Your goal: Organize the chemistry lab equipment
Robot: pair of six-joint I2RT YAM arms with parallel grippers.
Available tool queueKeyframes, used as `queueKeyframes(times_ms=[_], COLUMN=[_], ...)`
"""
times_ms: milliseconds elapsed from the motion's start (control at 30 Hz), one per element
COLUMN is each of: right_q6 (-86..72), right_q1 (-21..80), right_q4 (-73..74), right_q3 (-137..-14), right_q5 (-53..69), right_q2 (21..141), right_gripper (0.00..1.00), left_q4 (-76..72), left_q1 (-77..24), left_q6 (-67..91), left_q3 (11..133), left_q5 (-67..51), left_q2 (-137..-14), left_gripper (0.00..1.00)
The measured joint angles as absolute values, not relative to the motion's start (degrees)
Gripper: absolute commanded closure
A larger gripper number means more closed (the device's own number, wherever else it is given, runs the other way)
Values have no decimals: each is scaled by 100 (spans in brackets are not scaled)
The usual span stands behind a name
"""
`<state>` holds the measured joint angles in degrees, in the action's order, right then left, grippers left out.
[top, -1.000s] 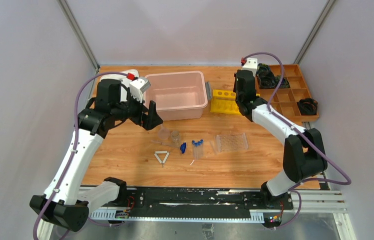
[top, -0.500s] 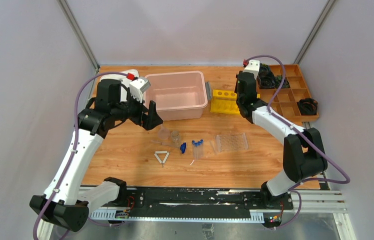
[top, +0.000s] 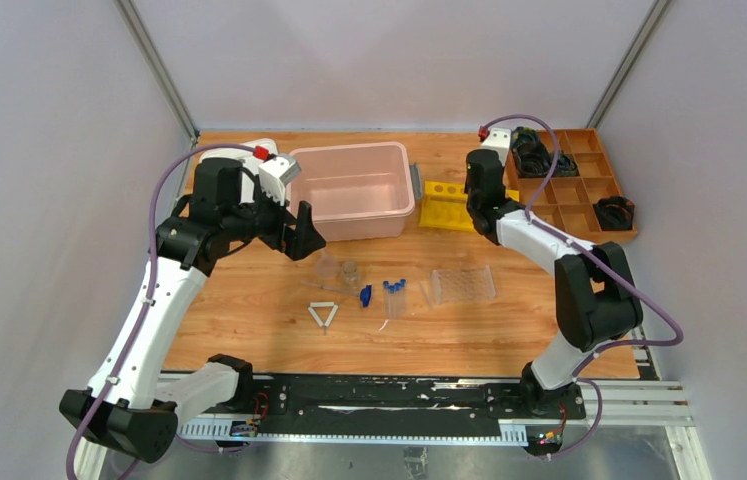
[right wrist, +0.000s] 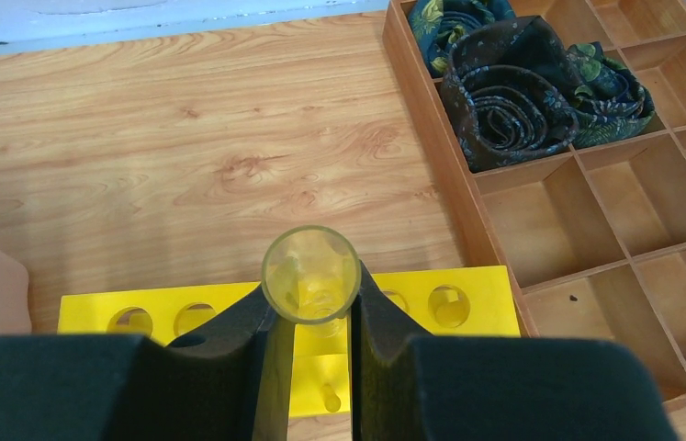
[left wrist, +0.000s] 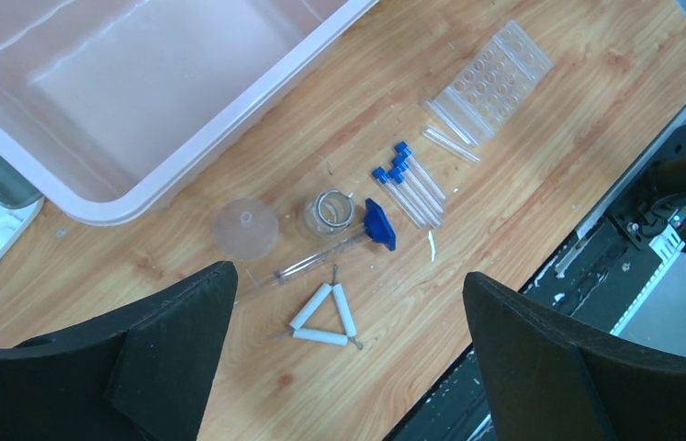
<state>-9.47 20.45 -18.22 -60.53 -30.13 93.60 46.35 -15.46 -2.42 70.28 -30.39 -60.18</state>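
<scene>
Wood runs under everything here: the table (top: 249, 290) carries the whole lot. The pink tub (top: 351, 148) is the biggest thing on it, sitting just behind the left claw (top: 303, 236), which hangs near the tub's front left corner with its two fingers spread wide and nothing between them.

Off to the right of the right claw (right wrist: 313, 322) is a wooden box (right wrist: 431, 129) split into compartments, with dark rolled cloth (right wrist: 522, 83) in the far ones. Directly beneath that claw lies the yellow rack (right wrist: 91, 312), its round holes facing up.

The loose glassware sits under and a little right of the left claw. Farthest from it is the clear tray (left wrist: 495, 87) of small wells. Nearest the tub is a clear funnel (left wrist: 247, 228), and just beside that a small beaker (left wrist: 328, 211). The white triangle (left wrist: 325, 317) lies nearest the table's front edge, seen from the wrist between the two fingers. Three or so capped tubes (left wrist: 408, 184), blue tops together, lie between beaker and tray. A thin rod (left wrist: 320, 257) with a blue end rests between beaker and triangle.

The right claw is closed on a clear tube (right wrist: 311, 271), held upright, mouth towards the wrist, over the rack's middle holes. Whether its lower end sits in a hole, I cannot tell.
</scene>
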Motion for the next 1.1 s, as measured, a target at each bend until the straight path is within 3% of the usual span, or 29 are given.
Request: queueKeyframes(times_ms=[133, 567, 1100], right_q6=[-969, -1140, -1350], right_q1=[2045, 2045, 2045], right_q4=[-1820, -1632, -930], right_q3=[-6053, -6053, -6012], right_q5=[-3024, -3017, -2639], right_q2=[9373, 9596, 9019], right_gripper=[93, 60, 40], left_q4=[4637, 4637, 4644], left_q1=[-1546, -1546, -1546], left_q6=[-246, -305, -298], left_q3=[7028, 7028, 7043], left_q5=[-3039, -3017, -3011], left_q2=[-6027, -6025, -5929], left_gripper=[0, 0, 0])
